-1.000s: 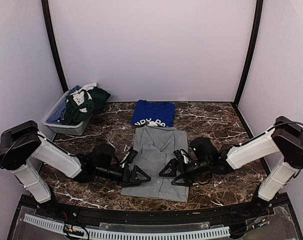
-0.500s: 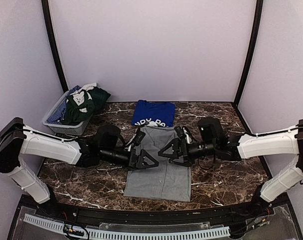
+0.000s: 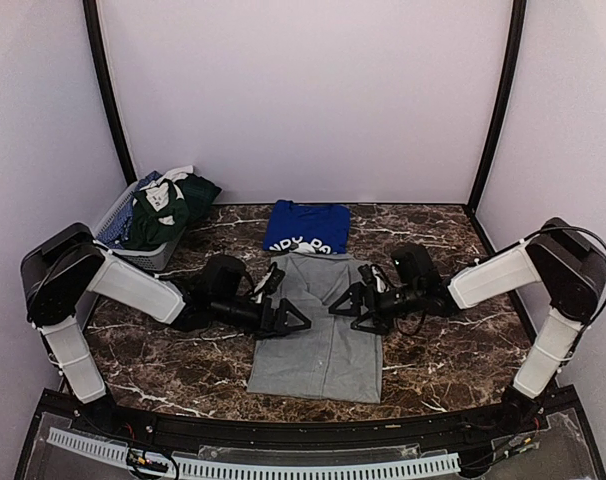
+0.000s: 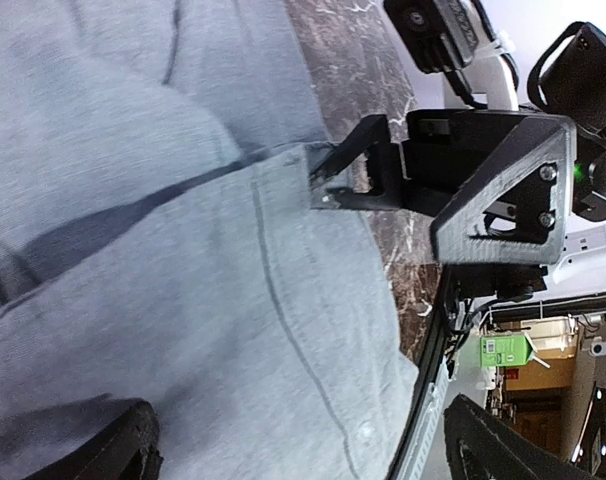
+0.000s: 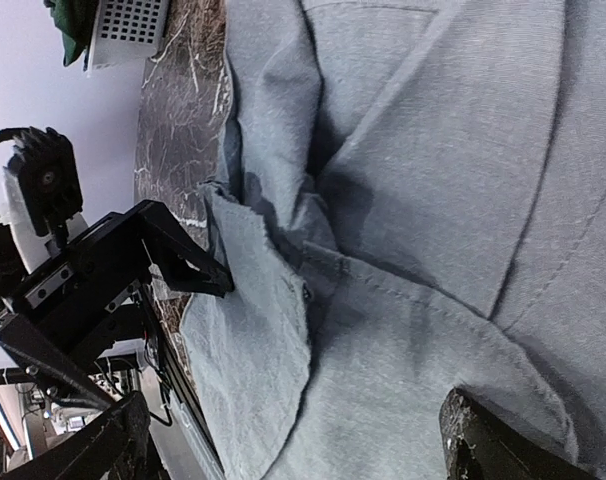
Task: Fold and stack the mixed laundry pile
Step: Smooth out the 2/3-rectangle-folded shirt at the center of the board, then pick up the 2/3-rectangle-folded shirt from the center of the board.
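The grey polo shirt (image 3: 318, 335) is laid lengthwise near-to-far, collar pointed at the pale back wall (image 3: 303, 100), on the dark marbled desk (image 3: 433, 240); left pincer (image 3: 295, 320) and right pincer (image 3: 345, 308) are spread open.

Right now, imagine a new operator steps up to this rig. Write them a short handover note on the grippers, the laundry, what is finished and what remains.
Left gripper: open, low over the left side of the grey shirt, seemingly holding nothing.
Right gripper: open, low over the shirt's right side, seemingly holding nothing.
The grey shirt lies lengthwise on the table, collar away from the arms.
Just behind its collar: the blue T-shirt, folded.
Far left: dark-green and patterned pieces, heaped in the mesh basket.
Done: blue T-shirt folded.
Left: finish folding the grey shirt, stack it, then fold the basket's pieces.
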Controlling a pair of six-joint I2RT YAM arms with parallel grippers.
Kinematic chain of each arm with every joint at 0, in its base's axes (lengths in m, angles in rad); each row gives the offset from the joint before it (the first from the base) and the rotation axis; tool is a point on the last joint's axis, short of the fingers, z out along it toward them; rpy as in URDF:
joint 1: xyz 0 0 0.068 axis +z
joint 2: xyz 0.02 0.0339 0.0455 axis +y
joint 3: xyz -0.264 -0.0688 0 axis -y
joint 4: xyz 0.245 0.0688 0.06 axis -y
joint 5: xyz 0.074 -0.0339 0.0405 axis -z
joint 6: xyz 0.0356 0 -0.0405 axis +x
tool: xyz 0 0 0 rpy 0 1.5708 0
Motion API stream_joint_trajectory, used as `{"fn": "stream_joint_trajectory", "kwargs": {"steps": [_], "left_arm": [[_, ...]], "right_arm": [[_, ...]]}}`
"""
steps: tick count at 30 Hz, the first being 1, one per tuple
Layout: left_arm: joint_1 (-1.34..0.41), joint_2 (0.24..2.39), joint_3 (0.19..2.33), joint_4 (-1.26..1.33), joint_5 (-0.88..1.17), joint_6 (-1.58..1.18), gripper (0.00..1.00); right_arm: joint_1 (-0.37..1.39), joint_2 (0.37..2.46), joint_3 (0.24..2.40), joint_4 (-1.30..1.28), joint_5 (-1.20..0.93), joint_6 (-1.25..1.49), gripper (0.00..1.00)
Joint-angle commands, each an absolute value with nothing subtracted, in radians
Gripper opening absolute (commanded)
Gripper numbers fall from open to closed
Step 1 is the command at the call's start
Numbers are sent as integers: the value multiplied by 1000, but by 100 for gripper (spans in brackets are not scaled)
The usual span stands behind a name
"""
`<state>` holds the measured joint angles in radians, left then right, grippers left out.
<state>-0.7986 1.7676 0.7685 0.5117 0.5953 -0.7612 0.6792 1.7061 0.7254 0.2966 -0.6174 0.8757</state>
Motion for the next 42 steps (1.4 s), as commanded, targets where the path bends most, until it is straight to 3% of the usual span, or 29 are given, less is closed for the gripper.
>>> {"fn": "stream_joint_trajectory", "kwargs": {"steps": [1, 5, 6, 10, 15, 22, 28, 33, 42], "left_arm": [[-770, 1772, 706, 536, 594, -721, 99], [-772, 1675, 690, 402, 496, -646, 99], [-797, 1528, 697, 242, 354, -523, 99], [-837, 1387, 714, 100, 190, -384, 99], [-1016, 1318, 763, -68, -97, -189, 99], [-1222, 1316, 799, -210, -221, 41, 98], [-1364, 1318, 747, -156, -222, 182, 81], [-1415, 1395, 759, -128, -198, 251, 57], [-1442, 1547, 778, 12, -217, 328, 39]], "right_arm": [[642, 1739, 701, 294, -651, 800, 98], [636, 1700, 736, 179, -638, 711, 96], [640, 1621, 810, 39, -610, 622, 95], [667, 1573, 955, -174, -562, 482, 92], [742, 1608, 1089, -305, -517, 396, 87], [806, 1727, 1147, -291, -545, 384, 67], [819, 1825, 1159, -257, -561, 380, 52], [819, 1887, 1170, -261, -532, 364, 47], [819, 1991, 1174, -249, -529, 347, 40]]}}
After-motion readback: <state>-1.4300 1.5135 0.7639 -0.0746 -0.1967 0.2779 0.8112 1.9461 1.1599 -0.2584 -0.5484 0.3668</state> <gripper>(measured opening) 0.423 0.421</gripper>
